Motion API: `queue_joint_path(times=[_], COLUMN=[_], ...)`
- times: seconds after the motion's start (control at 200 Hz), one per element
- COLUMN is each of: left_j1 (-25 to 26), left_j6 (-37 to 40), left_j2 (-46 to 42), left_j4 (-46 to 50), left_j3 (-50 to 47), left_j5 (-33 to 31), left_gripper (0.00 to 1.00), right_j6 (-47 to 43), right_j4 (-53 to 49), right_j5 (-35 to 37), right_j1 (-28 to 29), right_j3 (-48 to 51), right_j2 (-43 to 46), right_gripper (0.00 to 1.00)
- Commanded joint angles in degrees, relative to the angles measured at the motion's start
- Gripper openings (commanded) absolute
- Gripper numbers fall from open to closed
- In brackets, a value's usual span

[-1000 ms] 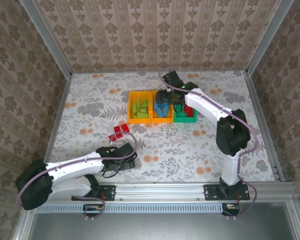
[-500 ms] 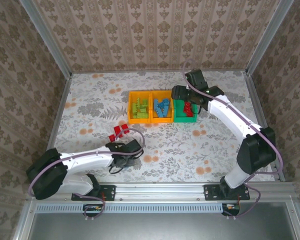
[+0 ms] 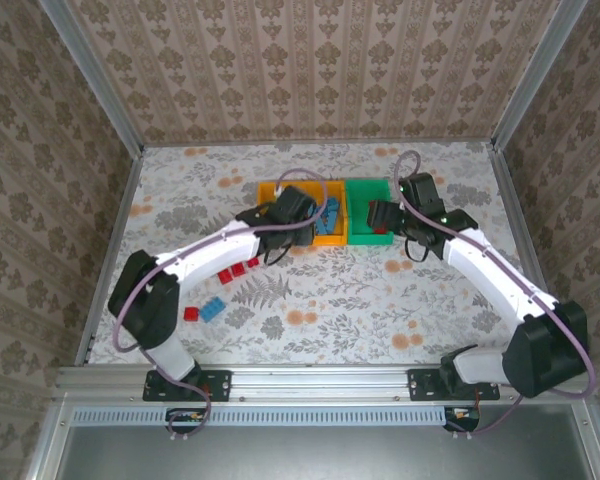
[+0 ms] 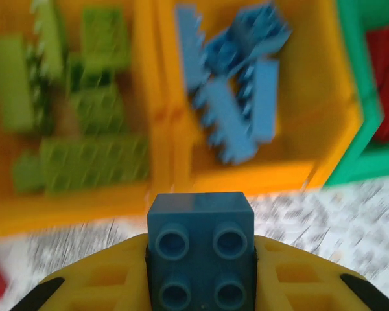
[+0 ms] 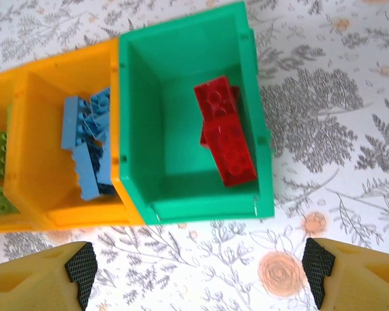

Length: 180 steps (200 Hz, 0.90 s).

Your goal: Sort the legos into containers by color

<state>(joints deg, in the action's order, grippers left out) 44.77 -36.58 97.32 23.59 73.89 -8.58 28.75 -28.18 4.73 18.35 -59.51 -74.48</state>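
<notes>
Blue lego (image 4: 201,249) in grasp: clamped between the yellow fingers (image 4: 97,282), studs toward the camera, at the bottom centre of the left wrist view.
Left end effector (image 4: 201,275): closed on that brick, it hung at the near edge of the containers (image 3: 325,240), close to the divider between the two orange bins.
Right end effector (image 5: 200,275): spread wide with nothing between its pads, at the bottom edge of the right wrist view, over the table (image 3: 380,300) just in front of the green bin (image 5: 136,129).
Left orange bin (image 4: 152,194): held lime green legos (image 4: 91,155).
Middle orange bin (image 4: 324,129): held blue legos (image 4: 236,110).
Green bin contents: red legos (image 5: 223,136), lying against its right wall.
Loose legos, top view: red pieces (image 3: 238,270) lay lower left of the bins. Farther lower left, a single red brick (image 3: 191,313) lay just beside a single blue brick (image 3: 212,308).
</notes>
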Motion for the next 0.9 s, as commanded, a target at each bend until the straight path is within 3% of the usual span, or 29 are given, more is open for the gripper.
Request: queue_joint_path(times=[0.0,0.265,0.355,0.425,0.62,0.78,0.895], left_j1=[-2.6,-4.6,-4.8,-4.9,-3.7,-2.7,-3.8], left_j6=[7.0,9.2,8.5,7.8,5.9,6.8,12.1], left_j2=[6.9,20.5,22.1,21.8,14.4,2.4,-7.5], left_j4=[-0.4,2.1,2.1,1.6,0.5,0.3,2.5], left_j3=[7.3,21.8,23.2,23.0,17.8,7.6,-2.9], left_j5=[6.2,10.0,10.4,10.3,8.2,4.7,2.4], left_gripper=[0.26,0.27,0.35,0.49,0.99,1.0,1.0], right_j6=[0.9,2.0,2.1,2.3,2.7,2.1,1.2], right_j4=[1.7,2.7,2.7,2.9,4.4,5.4,5.8], right_j5=[1.0,-0.8,-1.6,-1.7,-2.4,-2.9,-3.2], right_j1=[-0.3,-0.3,-0.3,-0.3,-0.3,-0.3,-0.3], right_j3=[4.5,11.6,12.7,13.5,15.2,15.5,15.5], right_j2=[4.2,9.8,10.2,10.5,10.6,10.3,9.7], right_gripper=[0.87,0.88,0.88,0.88,0.88,0.88,0.89])
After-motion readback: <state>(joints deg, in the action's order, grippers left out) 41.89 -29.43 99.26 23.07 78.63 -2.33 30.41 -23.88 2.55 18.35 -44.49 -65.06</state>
